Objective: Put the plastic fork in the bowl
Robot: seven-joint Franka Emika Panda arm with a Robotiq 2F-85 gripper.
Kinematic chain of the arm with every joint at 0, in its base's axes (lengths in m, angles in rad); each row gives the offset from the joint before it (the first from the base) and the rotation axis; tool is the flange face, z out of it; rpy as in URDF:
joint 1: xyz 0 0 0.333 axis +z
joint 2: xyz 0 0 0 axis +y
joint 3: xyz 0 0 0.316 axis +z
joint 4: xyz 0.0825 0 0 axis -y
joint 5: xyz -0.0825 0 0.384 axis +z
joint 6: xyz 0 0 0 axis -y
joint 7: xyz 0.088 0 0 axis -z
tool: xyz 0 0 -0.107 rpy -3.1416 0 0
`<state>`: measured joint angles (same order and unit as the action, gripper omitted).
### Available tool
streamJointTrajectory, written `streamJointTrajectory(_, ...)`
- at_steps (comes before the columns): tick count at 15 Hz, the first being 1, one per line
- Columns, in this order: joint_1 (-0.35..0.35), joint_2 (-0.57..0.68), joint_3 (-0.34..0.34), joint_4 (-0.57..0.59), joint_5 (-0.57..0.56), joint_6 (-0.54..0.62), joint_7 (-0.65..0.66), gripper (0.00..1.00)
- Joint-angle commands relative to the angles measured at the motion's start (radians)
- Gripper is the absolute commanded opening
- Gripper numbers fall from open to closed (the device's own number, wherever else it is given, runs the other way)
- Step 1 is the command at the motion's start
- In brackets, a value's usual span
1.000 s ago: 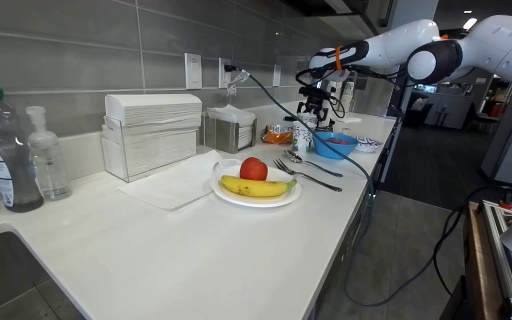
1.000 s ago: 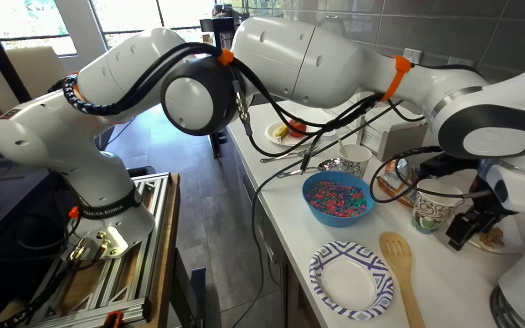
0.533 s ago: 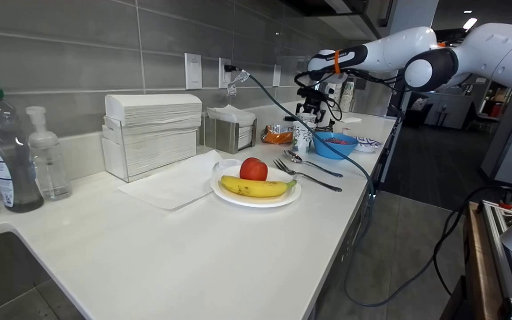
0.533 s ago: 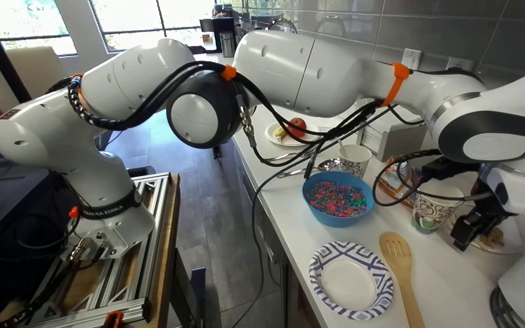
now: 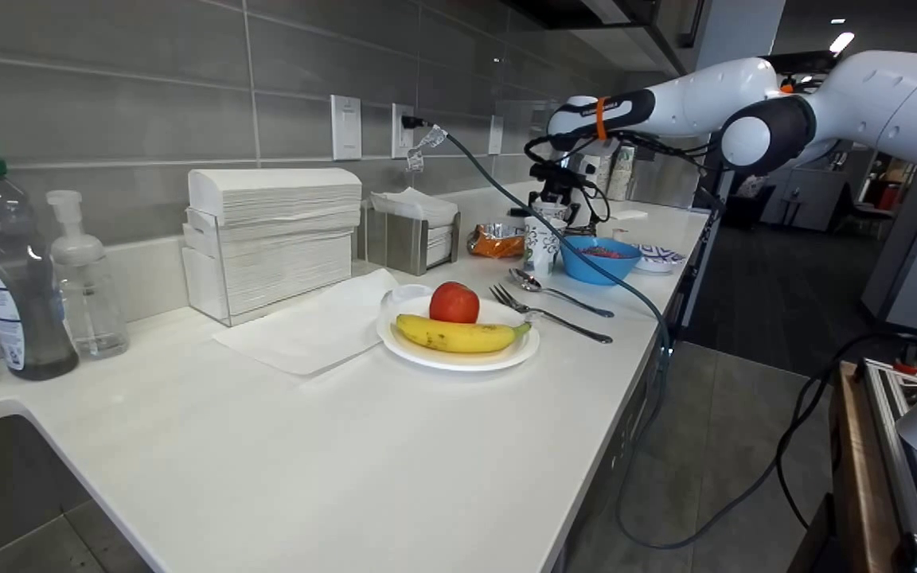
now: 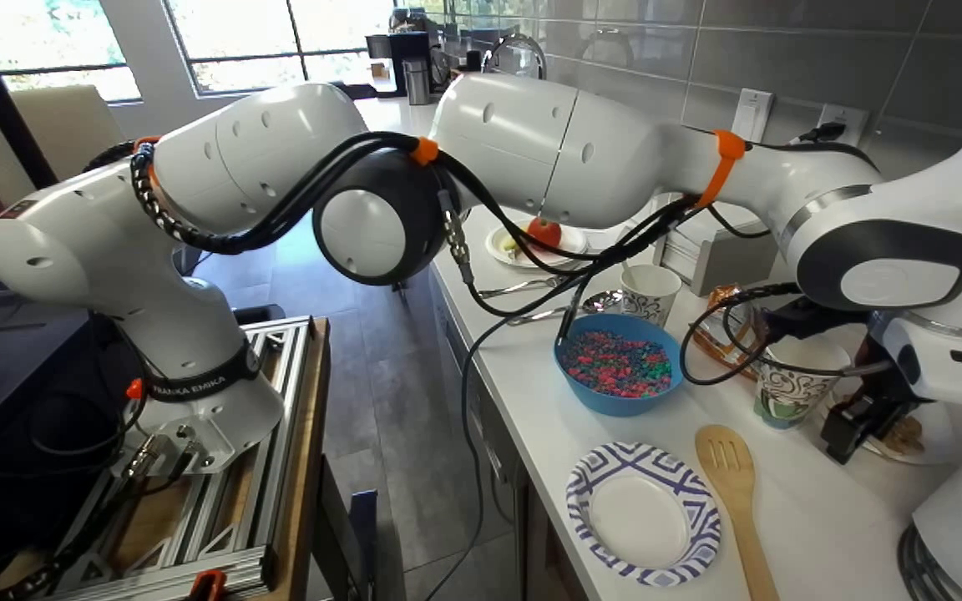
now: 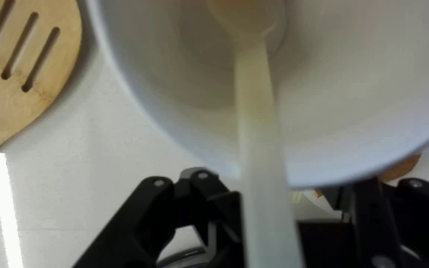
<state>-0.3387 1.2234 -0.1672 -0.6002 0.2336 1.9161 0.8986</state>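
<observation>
Wrist view: gripper (image 7: 289,212) looks to have its jaws spread, a strip of counter (image 7: 99,167) showing between them; pads hidden, so can't rule out contact, but no pinch visible. Paper cup (image 7: 348,96) just beside the jaws, camera side. Standing in it: pale plastic fork (image 7: 259,123), handle crossing in front of the jaw gap. Tines hidden, so calling it the fork is my guess. Slotted wooden spatula (image 7: 2,106) off to one side of the jaws

In an exterior view: fingertips (image 6: 844,434) sit lower than that cup's rim. Blue bowl (image 6: 615,406) is past the cup from the jaws, well apart. Coloured bits (image 6: 615,363) in it, no fork showing. Further out, another paper cup (image 6: 655,296) with a pale handle (image 6: 629,272) sticking up; can't tell what utensil that is

In an exterior view: metal fork (image 5: 554,318) and metal spoon (image 5: 528,282) lie past the bowl from the jaws, well apart. Not plastic, ignoring both

Progress, as I judge it: reach stage. Jaws are at the cup, fork not gripped. Left: pinch the handle, lift clear without tipping the cup, carry to the bowl, let go
</observation>
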Motion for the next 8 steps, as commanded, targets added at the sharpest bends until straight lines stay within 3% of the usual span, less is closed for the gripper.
streamJointTrajectory(1,-0.006,0.042,0.002,0.066,-0.001,-0.01,0.012,0.67)
streamJointTrajectory(4,-0.009,0.047,0.005,0.073,0.004,-0.003,0.012,0.63)
streamJointTrajectory(8,-0.008,0.057,0.004,0.083,0.004,0.005,0.014,0.68)
